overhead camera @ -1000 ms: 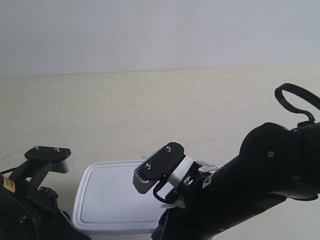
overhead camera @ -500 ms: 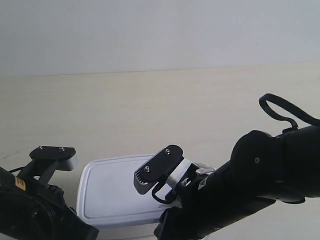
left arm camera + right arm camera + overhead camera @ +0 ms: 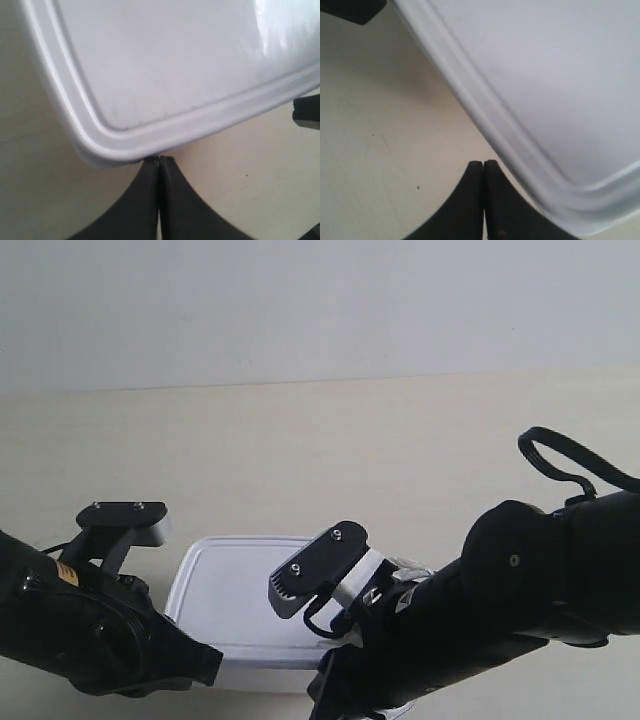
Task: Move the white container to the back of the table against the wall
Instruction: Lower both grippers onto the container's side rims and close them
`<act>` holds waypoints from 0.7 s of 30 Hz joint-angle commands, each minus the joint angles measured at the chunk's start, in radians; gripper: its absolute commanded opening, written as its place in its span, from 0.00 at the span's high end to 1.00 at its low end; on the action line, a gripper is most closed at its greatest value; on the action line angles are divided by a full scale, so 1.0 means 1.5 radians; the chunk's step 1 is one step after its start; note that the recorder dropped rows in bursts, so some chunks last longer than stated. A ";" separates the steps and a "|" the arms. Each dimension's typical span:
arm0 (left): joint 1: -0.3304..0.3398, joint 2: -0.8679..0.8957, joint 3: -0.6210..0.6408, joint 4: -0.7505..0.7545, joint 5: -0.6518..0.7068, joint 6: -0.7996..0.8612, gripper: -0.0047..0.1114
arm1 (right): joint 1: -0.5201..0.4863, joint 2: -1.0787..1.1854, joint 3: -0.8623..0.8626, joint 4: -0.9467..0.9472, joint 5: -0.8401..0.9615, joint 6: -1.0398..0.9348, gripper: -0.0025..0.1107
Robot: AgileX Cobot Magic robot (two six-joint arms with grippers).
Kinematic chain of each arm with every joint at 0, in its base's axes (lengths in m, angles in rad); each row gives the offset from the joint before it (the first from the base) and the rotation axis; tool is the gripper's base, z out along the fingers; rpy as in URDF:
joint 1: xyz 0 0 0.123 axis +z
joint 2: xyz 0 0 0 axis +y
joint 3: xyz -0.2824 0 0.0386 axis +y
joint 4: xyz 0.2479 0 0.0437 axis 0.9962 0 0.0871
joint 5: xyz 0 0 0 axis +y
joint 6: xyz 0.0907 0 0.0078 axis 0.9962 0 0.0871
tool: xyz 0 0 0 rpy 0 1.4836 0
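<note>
The white container (image 3: pixel 230 585) lies flat on the table (image 3: pixel 300 450), its lid up, well short of the wall (image 3: pixel 300 310). In the left wrist view my left gripper (image 3: pixel 159 159) is shut, its tips touching the container (image 3: pixel 175 65) at the rim near a rounded corner. In the right wrist view my right gripper (image 3: pixel 483 163) is shut and empty, right beside the container (image 3: pixel 550 85) along its rim; contact is unclear. In the exterior view the two arms hide the ends of the container's near edge and both fingertips.
The arm at the exterior view's left (image 3: pixel 90 630) and the arm at the exterior view's right (image 3: pixel 500 610) crowd the near table edge. A black cable loop (image 3: pixel 560 455) rises from the latter. Bare tabletop stretches from the container back to the wall.
The container has slid away from the near edge toward the wall and slightly rightward. The arm at the exterior view's left has advanced with it; the other arm shifted a little.
</note>
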State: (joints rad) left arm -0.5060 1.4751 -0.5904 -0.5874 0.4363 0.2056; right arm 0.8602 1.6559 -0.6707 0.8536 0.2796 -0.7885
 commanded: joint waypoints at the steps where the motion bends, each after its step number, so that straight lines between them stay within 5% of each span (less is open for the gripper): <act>1: -0.003 0.022 -0.018 -0.004 -0.011 -0.003 0.96 | 0.002 0.017 -0.009 -0.001 -0.020 0.003 0.98; 21: -0.003 0.075 -0.042 0.001 -0.075 0.000 0.96 | -0.022 0.075 -0.039 -0.055 -0.084 0.079 0.98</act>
State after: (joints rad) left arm -0.5060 1.5695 -0.6481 -0.5874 0.3513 0.2056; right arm 0.8513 1.7645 -0.7226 0.7896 0.1764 -0.6907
